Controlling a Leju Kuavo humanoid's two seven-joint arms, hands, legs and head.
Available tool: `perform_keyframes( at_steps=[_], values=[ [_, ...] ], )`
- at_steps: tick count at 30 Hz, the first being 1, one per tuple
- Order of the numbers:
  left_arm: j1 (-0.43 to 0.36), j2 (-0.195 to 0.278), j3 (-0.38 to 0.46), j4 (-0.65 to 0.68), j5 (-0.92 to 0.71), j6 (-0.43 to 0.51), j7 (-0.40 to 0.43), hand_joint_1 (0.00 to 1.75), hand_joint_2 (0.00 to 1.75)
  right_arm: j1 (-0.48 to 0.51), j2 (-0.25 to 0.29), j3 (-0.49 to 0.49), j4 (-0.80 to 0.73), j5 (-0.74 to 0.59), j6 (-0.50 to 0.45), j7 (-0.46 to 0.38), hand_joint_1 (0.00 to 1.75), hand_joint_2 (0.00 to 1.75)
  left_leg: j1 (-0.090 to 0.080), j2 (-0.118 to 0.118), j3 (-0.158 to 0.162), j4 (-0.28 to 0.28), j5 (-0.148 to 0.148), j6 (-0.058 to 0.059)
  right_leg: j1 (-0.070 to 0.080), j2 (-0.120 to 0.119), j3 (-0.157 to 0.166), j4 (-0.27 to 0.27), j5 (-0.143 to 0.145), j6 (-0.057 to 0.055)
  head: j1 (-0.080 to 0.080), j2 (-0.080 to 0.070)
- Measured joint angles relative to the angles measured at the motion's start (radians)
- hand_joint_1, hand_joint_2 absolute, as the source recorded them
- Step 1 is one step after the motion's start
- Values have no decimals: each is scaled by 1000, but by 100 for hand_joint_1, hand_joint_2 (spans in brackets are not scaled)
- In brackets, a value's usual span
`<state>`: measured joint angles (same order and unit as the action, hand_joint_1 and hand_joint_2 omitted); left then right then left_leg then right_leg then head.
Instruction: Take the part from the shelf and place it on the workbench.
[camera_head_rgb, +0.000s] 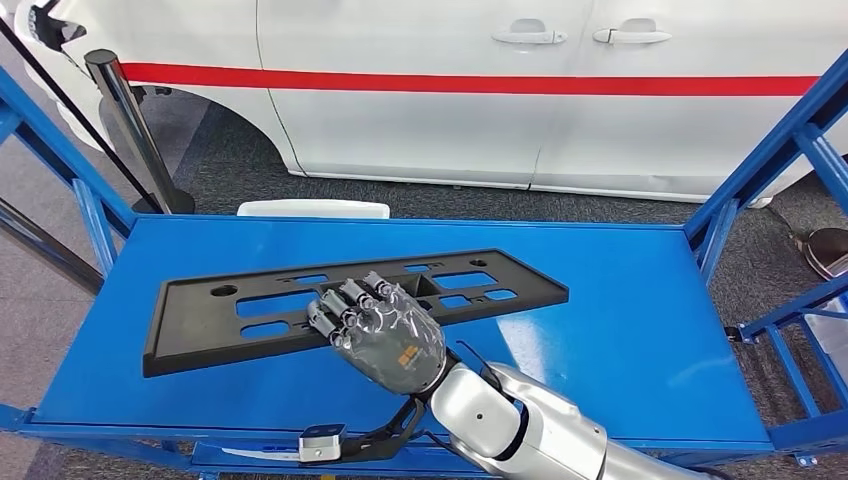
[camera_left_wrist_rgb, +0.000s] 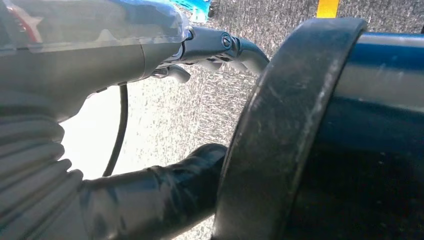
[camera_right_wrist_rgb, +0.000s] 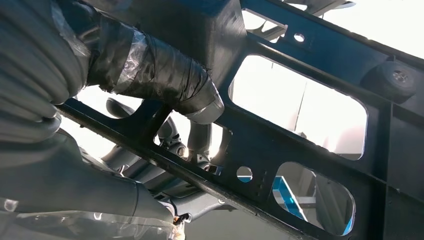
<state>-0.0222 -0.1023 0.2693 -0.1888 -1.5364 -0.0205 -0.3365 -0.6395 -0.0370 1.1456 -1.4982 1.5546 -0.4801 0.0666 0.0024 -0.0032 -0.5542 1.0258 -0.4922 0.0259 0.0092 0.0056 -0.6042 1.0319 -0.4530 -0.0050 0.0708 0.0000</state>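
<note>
A long, flat black part (camera_head_rgb: 350, 300) with several rectangular cut-outs and small round holes is held up above the blue desk (camera_head_rgb: 620, 340), running at a slight slant from the near left toward the far right of the surface. The right hand (camera_head_rgb: 380, 325) reaches in from the lower right on a silver arm and sits over the middle of the part, its fingers (camera_head_rgb: 345, 305) curled down over the near edge. In the right wrist view the tape-wrapped thumb (camera_right_wrist_rgb: 165, 80) presses against one face of the part (camera_right_wrist_rgb: 310, 65) while darker fingers (camera_right_wrist_rgb: 195, 145) show through a cut-out on the other side, so the hand grips the part around one of its bars. The left hand (camera_left_wrist_rgb: 100, 65) appears in the left wrist view, with its thick dark thumb (camera_left_wrist_rgb: 165, 195) lying against a black rim (camera_left_wrist_rgb: 280, 125) on a blue body and its upper fingers (camera_left_wrist_rgb: 225, 45) stretched out above; whether it actually holds that rim cannot be told. Beyond the desk stands a white car (camera_head_rgb: 450, 110) with a red stripe along its doors, on grey carpet. Blue frame rails (camera_head_rgb: 770, 160) rise at both sides of the desk, and a dark post (camera_head_rgb: 125, 120) stands on a round base at the far left.
</note>
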Motion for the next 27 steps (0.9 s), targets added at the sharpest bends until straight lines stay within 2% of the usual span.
perform_keyframes(
  at_steps=[15,19,22,23,24,26,27],
  values=[
    [0,0,0,0,0,12,16,0,175,14,-3,-10,21,-30,12,6,175,175,-6,0,0,2,-1,2,-4,0,0,-1,1,2,0,0],
    [0,0,0,0,0,12,16,0,175,16,-2,-16,28,-31,12,9,175,175,-9,0,-2,5,-1,7,-6,0,0,-2,3,6,0,0],
    [0,-1,0,0,0,13,16,0,175,17,-2,-22,29,-31,12,9,175,175,-2,2,2,-7,7,18,-5,0,-3,5,-4,16,0,0],
    [0,-1,0,0,0,13,16,0,175,17,-2,-24,29,-31,12,10,175,175,2,3,4,-13,11,23,-6,0,-13,27,-20,20,0,0],
    [0,-2,0,0,0,14,16,0,175,18,-2,-26,29,-31,12,10,175,175,4,5,6,-16,15,27,-8,0,-34,72,-48,24,1,0],
    [0,-2,0,0,0,14,16,0,175,21,-3,-28,32,-31,12,11,175,175,4,7,6,-16,17,30,-14,0,-95,202,-111,32,1,0],
    [0,-2,0,0,0,14,17,0,175,24,-3,-28,33,-31,12,11,175,175,4,7,5,-14,17,30,-18,0,-120,256,-127,36,1,0]
  ],
)
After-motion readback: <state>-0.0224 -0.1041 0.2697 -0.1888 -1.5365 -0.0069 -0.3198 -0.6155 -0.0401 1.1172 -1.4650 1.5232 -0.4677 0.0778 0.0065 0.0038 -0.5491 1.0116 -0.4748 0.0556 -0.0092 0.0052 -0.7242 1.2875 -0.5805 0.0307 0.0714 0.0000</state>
